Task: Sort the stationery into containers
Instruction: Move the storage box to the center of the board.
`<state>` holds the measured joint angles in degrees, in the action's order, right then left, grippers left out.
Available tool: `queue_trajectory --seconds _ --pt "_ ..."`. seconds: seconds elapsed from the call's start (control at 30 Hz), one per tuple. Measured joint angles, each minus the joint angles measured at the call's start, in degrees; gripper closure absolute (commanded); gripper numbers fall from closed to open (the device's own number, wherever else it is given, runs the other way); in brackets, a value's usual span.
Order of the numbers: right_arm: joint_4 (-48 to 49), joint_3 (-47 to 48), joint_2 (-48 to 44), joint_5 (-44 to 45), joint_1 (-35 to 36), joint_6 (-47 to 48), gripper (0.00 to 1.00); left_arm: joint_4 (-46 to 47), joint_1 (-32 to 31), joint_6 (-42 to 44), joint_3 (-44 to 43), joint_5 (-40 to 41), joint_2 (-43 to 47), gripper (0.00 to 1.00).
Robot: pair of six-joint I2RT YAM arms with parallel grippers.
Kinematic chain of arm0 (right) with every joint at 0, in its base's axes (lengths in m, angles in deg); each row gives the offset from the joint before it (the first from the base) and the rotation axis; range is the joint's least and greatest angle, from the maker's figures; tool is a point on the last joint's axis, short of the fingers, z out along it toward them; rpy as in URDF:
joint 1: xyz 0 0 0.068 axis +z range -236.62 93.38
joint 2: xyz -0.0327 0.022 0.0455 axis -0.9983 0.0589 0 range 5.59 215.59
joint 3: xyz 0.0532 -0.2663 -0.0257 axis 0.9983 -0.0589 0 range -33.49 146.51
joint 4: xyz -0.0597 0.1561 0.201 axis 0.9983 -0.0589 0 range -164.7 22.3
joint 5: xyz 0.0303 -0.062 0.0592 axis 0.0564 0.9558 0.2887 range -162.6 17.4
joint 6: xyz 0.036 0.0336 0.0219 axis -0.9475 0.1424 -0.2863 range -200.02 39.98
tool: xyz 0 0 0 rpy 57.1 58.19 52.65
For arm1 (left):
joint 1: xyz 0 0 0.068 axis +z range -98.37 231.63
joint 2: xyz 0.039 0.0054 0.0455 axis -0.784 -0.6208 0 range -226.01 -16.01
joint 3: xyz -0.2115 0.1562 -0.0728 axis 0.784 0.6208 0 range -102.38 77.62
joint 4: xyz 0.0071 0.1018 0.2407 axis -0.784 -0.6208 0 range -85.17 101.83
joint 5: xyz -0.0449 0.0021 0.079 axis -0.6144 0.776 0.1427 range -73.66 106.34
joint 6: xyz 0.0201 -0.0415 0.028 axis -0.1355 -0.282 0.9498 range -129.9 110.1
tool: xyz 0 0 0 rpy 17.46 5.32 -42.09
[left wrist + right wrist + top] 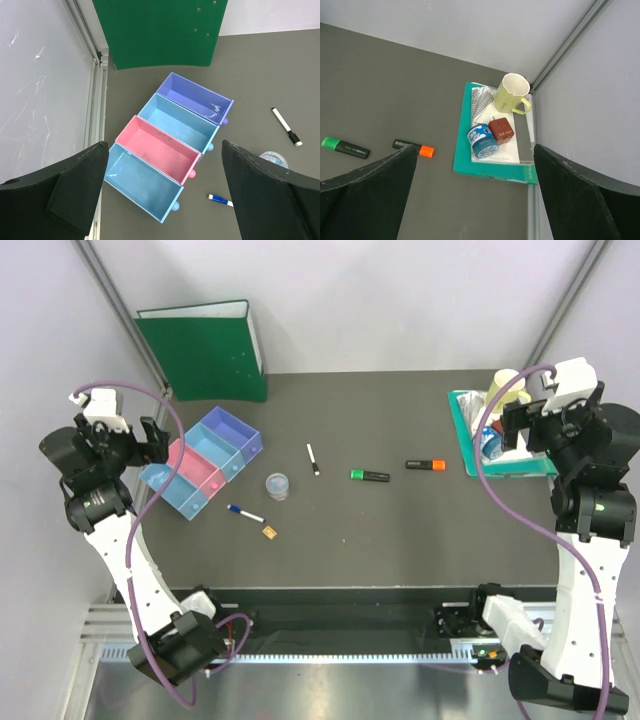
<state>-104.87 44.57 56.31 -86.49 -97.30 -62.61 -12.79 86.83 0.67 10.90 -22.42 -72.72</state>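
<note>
The joined row of four bins [200, 462] stands at the left; in the left wrist view they run light blue [142, 182], pink [160, 150], light blue [177, 122], purple [195, 97], all empty. On the table lie a black-capped pen [313, 458], a blue-capped pen [244, 512], a tan square [269, 532], a small clear jar [277, 486], a green-capped highlighter [370, 476] and an orange-capped highlighter [425, 465]. My left gripper [152, 440] hangs open and empty above the bins' left end. My right gripper [512, 425] is open and empty over the teal tray.
A green binder [205, 352] stands at the back left. A teal tray [490, 167] at the right holds a cream mug [512, 94], a blue round tin [482, 140], a red cube [500, 131] and papers. Frame posts rise at both back corners.
</note>
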Motion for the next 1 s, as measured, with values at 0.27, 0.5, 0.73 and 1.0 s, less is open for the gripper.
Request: queue_trajectory --seconds 0.27,0.5,0.73,1.0 --pt "-0.4 0.5 0.4 -0.9 0.0 0.8 0.00 0.0 0.0 0.0 0.0 0.0 0.0 0.01" --pt "-0.4 0.5 2.3 1.8 0.0 2.1 0.00 0.0 0.0 3.2 1.1 -1.7 0.5 0.01" --pt "-4.0 2.6 7.8 0.2 3.9 4.0 0.00 -1.2 -0.1 7.1 4.9 -0.9 2.0 0.01" --pt "-3.8 6.3 18.1 4.5 16.7 3.0 0.00 -1.4 -2.4 5.9 9.4 10.4 0.0 0.01"
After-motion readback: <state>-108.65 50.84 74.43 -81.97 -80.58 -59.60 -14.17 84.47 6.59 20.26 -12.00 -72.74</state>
